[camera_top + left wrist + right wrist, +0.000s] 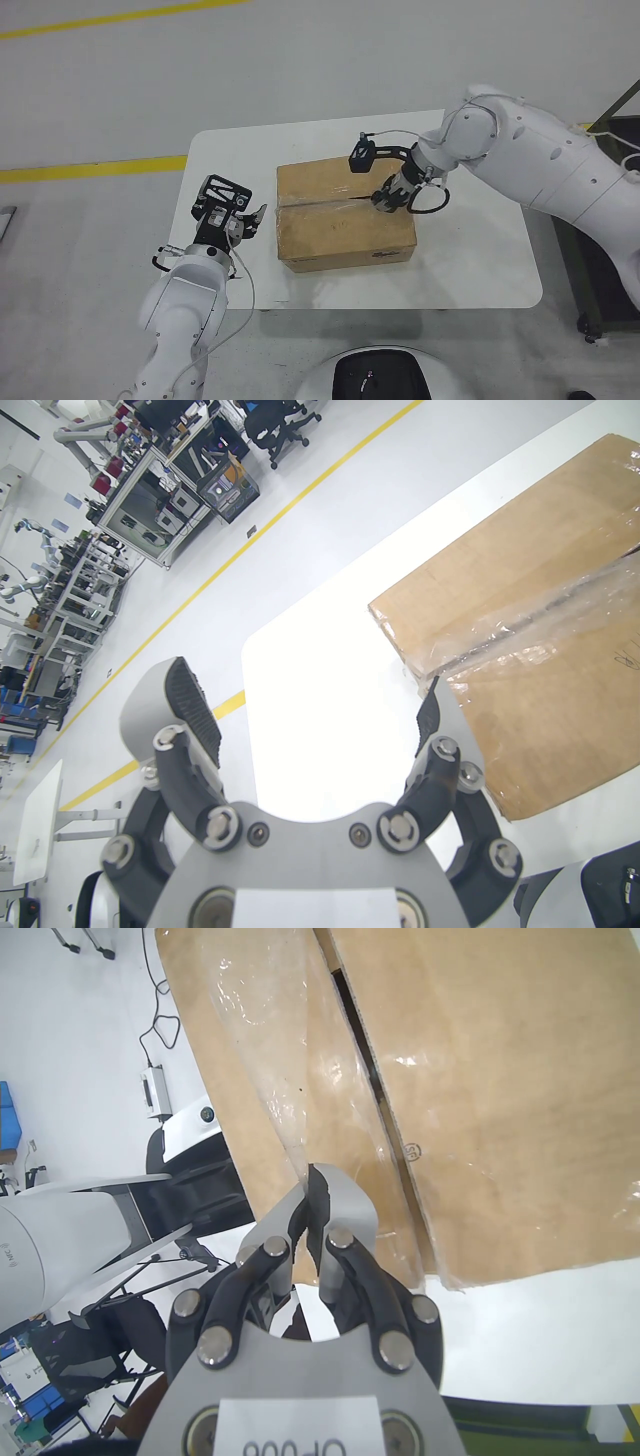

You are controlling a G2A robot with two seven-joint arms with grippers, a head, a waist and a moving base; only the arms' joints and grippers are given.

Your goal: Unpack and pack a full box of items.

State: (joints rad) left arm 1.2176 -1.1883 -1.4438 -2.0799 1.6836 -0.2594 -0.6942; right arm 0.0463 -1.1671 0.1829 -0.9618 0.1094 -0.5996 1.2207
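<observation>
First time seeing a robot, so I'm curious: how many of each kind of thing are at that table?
cardboard box: 1
clear tape: 1 strip, along the box seam
pairs of robot fingers: 2, the left fingers open, the right fingers pinching the tape
white table: 1
Total: 5

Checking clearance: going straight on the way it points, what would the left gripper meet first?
Hard to say, as depth is unclear; the taped brown cardboard box lies just beside the open left gripper.

Free table (480,265) room on both sides of the taped box (345,225), bulky obstacle mid-table.
</observation>
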